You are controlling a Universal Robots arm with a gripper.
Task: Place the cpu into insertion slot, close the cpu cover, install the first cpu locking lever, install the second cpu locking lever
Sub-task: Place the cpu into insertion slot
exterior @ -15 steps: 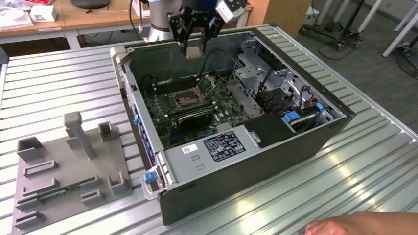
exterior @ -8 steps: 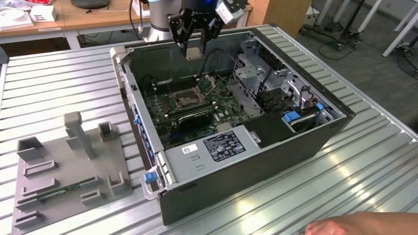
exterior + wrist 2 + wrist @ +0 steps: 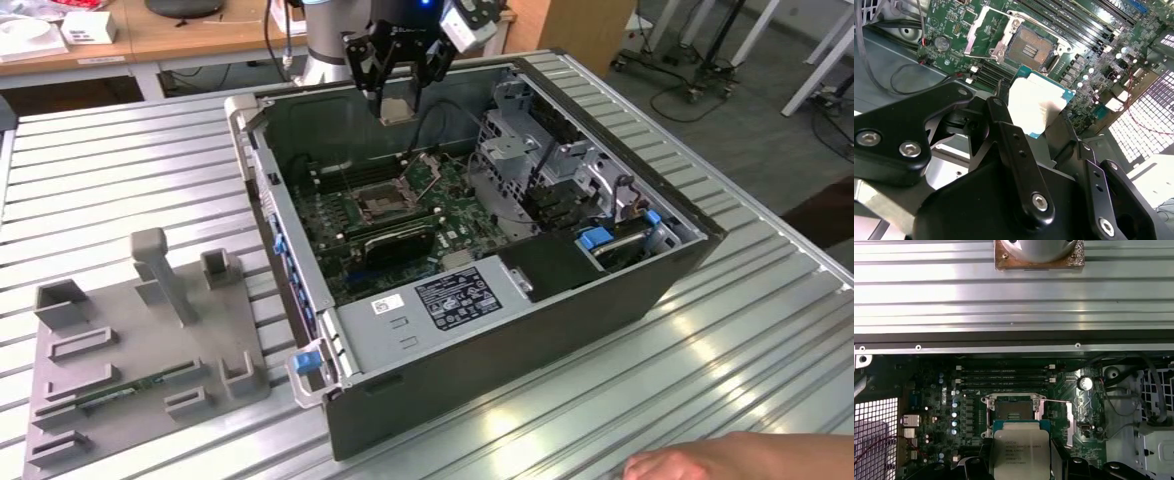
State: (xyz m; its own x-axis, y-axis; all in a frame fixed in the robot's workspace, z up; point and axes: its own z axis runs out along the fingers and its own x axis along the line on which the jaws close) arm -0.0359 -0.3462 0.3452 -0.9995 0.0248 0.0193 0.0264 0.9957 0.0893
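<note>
My gripper [image 3: 395,98] hangs over the back of the open computer case [image 3: 534,330], shut on the cpu [image 3: 395,110]. In both wrist views the square silver-tan cpu [image 3: 1036,102] [image 3: 1020,452] sits between the black fingers [image 3: 1004,125], with the gripper [image 3: 1034,120] [image 3: 1021,462] well above the board. Below it, the insertion slot [image 3: 380,205] [image 3: 1029,47] [image 3: 1013,411] lies uncovered on the green circuit board, its dark contact field showing. The cpu cover [image 3: 431,172] [image 3: 979,32] [image 3: 1070,422] is swung up and open beside the socket.
Long black memory slots [image 3: 1004,377] run beside the socket. Drive cages and cables [image 3: 534,160] fill the case on the exterior view's right. A grey fixture plate [image 3: 134,340] lies on the ribbed metal table. A person's hand [image 3: 707,462] rests at the table's front edge.
</note>
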